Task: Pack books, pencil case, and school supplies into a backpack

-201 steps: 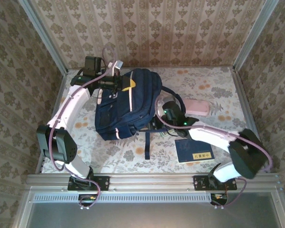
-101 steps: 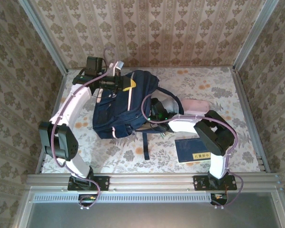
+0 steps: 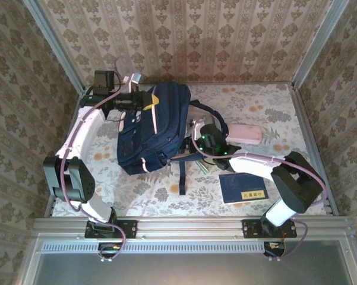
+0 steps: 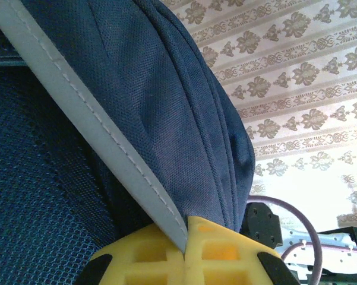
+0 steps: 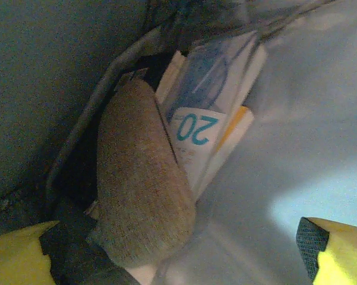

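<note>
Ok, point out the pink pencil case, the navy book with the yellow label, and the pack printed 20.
pink pencil case (image 3: 245, 133): top external view, middle of its top.
navy book (image 3: 235, 184): top external view, dark cover beside the label.
pack printed 20 (image 5: 196, 129): right wrist view, on the numerals.

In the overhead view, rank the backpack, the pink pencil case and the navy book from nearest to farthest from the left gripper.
1. backpack: its far edge is pinched in the left gripper, at far left.
2. pencil case: right of the backpack.
3. navy book: near right, closest to the arm bases.
</note>
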